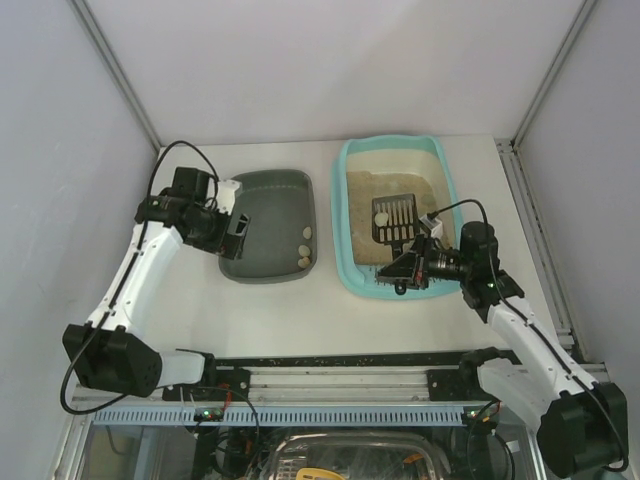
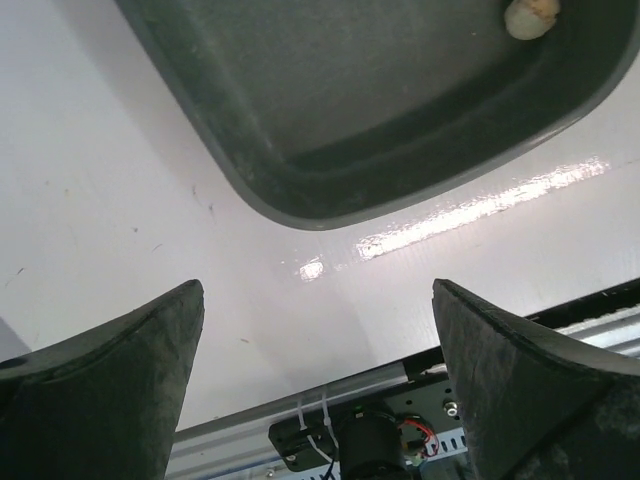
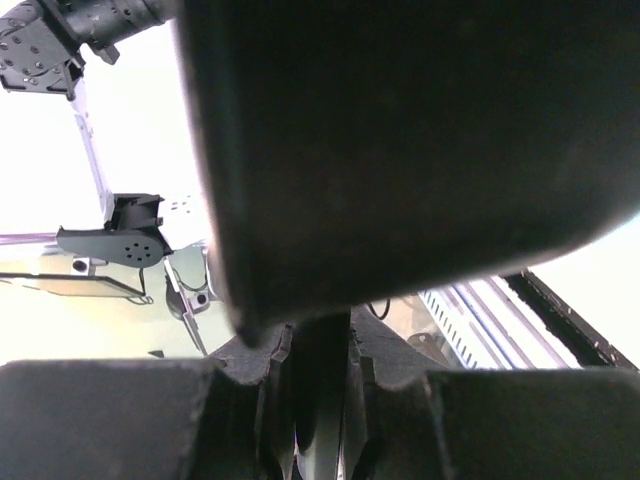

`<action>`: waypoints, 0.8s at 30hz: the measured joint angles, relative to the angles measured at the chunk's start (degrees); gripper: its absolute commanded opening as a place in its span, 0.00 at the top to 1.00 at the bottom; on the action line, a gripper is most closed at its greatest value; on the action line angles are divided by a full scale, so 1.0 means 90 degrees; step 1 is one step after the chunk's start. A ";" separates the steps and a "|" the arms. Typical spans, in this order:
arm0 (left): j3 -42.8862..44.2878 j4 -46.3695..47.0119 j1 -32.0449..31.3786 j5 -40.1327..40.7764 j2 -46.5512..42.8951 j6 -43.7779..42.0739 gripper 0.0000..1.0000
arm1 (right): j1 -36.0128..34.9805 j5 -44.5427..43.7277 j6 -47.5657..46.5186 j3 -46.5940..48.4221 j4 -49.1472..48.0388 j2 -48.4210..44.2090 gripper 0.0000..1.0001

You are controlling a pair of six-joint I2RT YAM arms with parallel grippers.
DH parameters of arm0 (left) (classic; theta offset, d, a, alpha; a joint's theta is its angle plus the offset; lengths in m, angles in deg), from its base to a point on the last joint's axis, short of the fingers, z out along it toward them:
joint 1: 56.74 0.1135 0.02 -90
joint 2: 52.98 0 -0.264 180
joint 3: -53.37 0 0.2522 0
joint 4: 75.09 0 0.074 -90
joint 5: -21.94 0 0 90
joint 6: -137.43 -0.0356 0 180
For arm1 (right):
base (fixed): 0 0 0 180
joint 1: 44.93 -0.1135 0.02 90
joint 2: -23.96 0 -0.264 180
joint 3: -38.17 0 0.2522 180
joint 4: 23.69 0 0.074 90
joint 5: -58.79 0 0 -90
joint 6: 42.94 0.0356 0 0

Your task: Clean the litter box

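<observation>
The light-turquoise litter box (image 1: pixel 343 235) lies right of centre, with beige sandy litter (image 1: pixel 400 183) inside. A black slotted scoop (image 1: pixel 393 218) is held over the box's near half. My right gripper (image 1: pixel 409 265) is shut on its handle. In the right wrist view the scoop's dark underside (image 3: pixel 420 130) fills the top, and the handle is pinched in my right gripper (image 3: pixel 320 365). My left gripper (image 1: pixel 238 228) is open and holds nothing at the left rim of the dark grey tray (image 1: pixel 262 198). In the left wrist view my left gripper (image 2: pixel 318 290) has wide-apart fingers (image 2: pixel 120 390) over bare table.
The grey tray holds three pale lumps (image 1: pixel 305 250) near its right wall; one lump (image 2: pixel 527 15) shows in the left wrist view at the picture's top edge. A metal rail (image 1: pixel 330 385) runs along the table's near edge. Frame posts stand at the back corners.
</observation>
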 measured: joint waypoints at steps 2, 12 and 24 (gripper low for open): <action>-0.0134 0.0053 0.0000 0.0197 -0.0124 0.0000 0.00 | -0.0151 -0.0032 0.0039 0.0027 -0.0119 -0.0022 1.00; -0.0219 0.0430 0.1540 0.0454 -0.0357 0.0685 0.00 | -0.1666 -0.0797 -0.0510 0.1727 0.0396 0.1314 1.00; -0.0357 0.0707 0.2433 -0.0896 -0.0486 0.1460 0.00 | -0.3852 -0.2875 -0.2084 0.4296 0.1848 0.4075 1.00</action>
